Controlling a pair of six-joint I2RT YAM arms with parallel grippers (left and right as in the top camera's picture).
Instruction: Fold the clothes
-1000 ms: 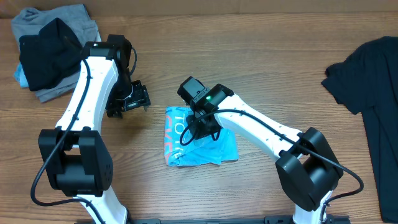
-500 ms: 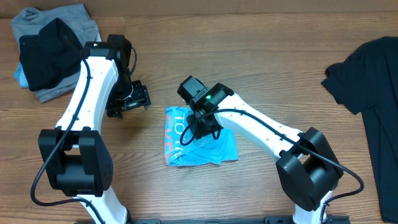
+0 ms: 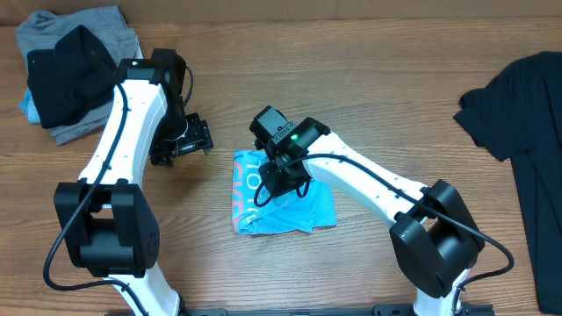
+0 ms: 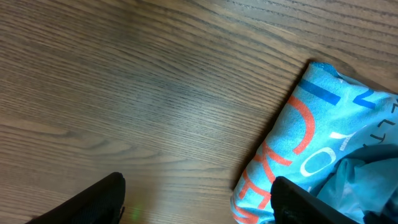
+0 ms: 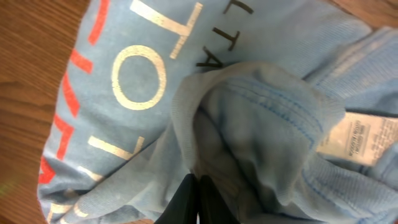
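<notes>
Light blue T-shirt [image 3: 294,211] lies folded small near the middle of the bench [image 3: 369,88], hardly shifted since a moment ago, right tool [image 3: 279,182] clamped on a raised fold, left tool [image 3: 182,140] spread apart beside it, so this fold looks nearly finished.

The black T-shirt [image 3: 527,114] runs off the overhead view's right edge. The right hand [image 3: 274,187] hides its fingertips there under its own body; its wrist view shows only a dark sliver at the bottom edge, closed in a fold of the light blue T-shirt [image 5: 143,74] (label [image 5: 364,140] print too small to read). On the left hand [image 4: 198,205], the fingers [image 4: 305,202] are blurred and cropped below.
</notes>
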